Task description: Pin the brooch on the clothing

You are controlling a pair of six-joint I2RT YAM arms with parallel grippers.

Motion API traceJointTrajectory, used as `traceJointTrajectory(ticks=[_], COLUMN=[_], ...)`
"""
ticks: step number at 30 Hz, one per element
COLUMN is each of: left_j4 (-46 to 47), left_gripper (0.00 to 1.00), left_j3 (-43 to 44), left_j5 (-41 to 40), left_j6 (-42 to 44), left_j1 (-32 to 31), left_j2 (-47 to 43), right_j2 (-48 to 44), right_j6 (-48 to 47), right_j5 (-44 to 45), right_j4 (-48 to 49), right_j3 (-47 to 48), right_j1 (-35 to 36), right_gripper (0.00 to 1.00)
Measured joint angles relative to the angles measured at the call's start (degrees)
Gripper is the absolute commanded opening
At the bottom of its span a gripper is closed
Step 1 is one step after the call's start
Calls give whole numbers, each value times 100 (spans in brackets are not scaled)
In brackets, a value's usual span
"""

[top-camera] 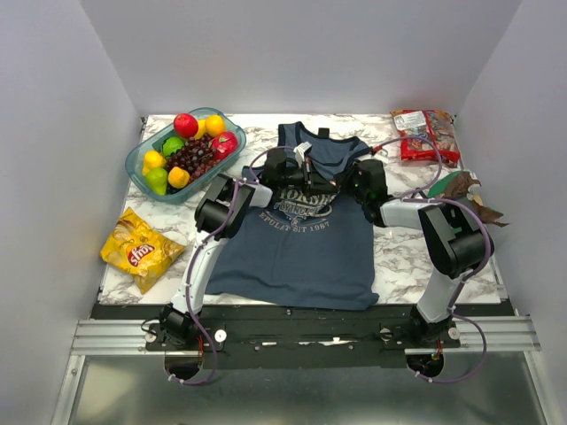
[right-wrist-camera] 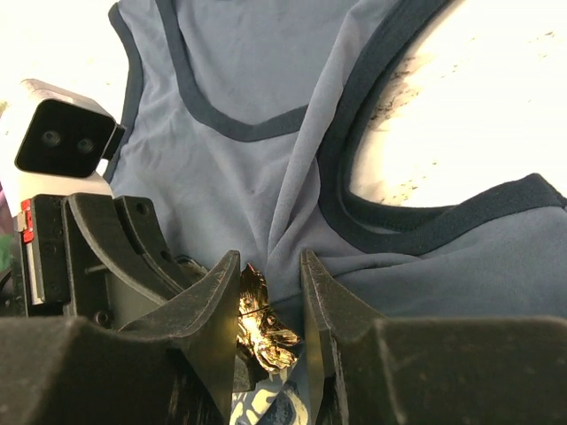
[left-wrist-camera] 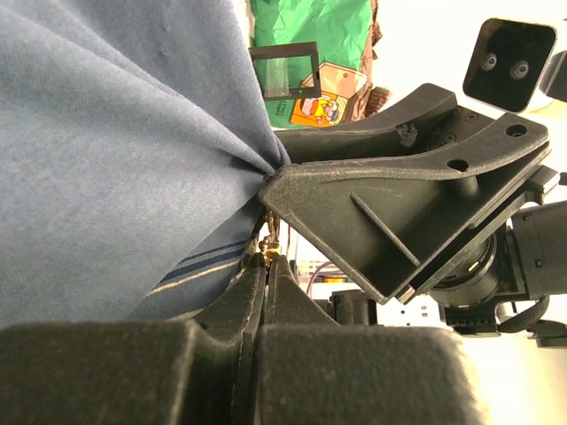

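Gold brooch (right-wrist-camera: pixel 261 332) poised at a pinched fold of the tank top (right-wrist-camera: pixel 239 80)
From the left: a yellow Lay's bag (top-camera: pixel 142 252) lies well apart. The left gripper (left-wrist-camera: pixel 266 264) is clamped tight on the brooch, whose pin seems to run along the fingers towards the fold just ahead. The right gripper (right-wrist-camera: pixel 268 266), equally near, nips that gathered fold. The chest print (top-camera: pixel 301 212) is partly hidden, with "1987" readable

Bright, even light; wrist-view backgrounds blown out, foregrounds soft.
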Motion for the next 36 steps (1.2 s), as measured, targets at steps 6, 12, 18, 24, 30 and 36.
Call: traceJointTrajectory(ticks=[6, 12, 18, 24, 30, 36], left_j4=[-13, -76, -267, -562, -868, -1314], left_gripper=[0, 0, 0, 0, 0, 0], left_j3=[0, 11, 11, 120, 162, 162], left_j5=[-59, -83, -87, -114, -120, -175], left_j6=[-2, 0, 24, 205, 450, 885], left_j1=[7, 9, 9, 9, 7, 7], left_j2=[-118, -153, -221, -275, -369, -531], right_j2=[-68, -76, -76, -76, -85, -85], right_j6=[-2, -11, -66, -162, -199, -201], right_j5=[164, 317, 514, 743, 907, 1040], right_j4=[4, 2, -22, -28, -50, -98], right_j3=[46, 68, 96, 160, 205, 247], right_j1=[44, 92, 173, 236, 291, 345], right_gripper=[27, 26, 25, 24, 24, 24])
